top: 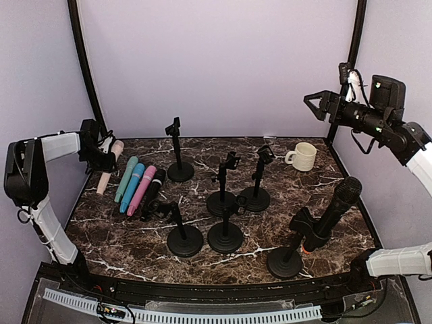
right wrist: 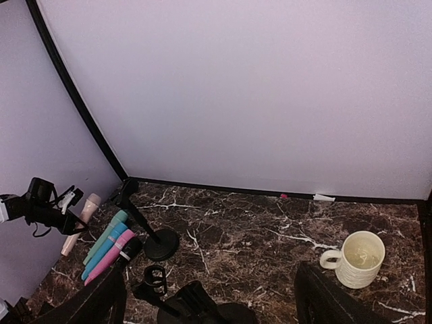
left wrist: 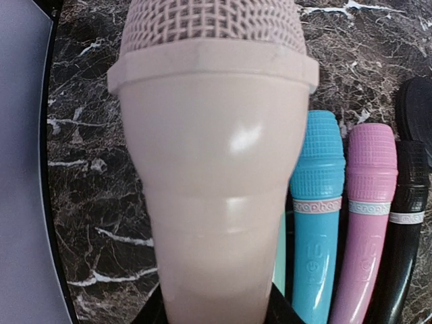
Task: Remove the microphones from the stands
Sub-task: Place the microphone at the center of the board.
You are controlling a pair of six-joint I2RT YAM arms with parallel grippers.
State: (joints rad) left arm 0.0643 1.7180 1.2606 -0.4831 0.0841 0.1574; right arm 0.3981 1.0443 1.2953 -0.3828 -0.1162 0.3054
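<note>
**Left end effector (top: 101, 154) grips a pale pink microphone (left wrist: 212, 169); a black microphone (top: 339, 202) sits clipped in its stand (top: 285, 260)**

At the left edge of the marble counter (top: 209, 152), the left end effector is closed around the pale pink microphone well below its mesh head, and the handle slants down toward the counter. Just to its right lie four loose microphones (top: 132, 185), teal, blue, pink and black, side by side. Further right stand five other stands (top: 179, 170). The black microphone leans up and to the right in the clip of the front-right stand, well below the right end effector (top: 312, 106). That end effector hangs high at the far right, jaws spread wide and holding nothing. A cream mug (top: 302, 156) sits beneath it.
</note>
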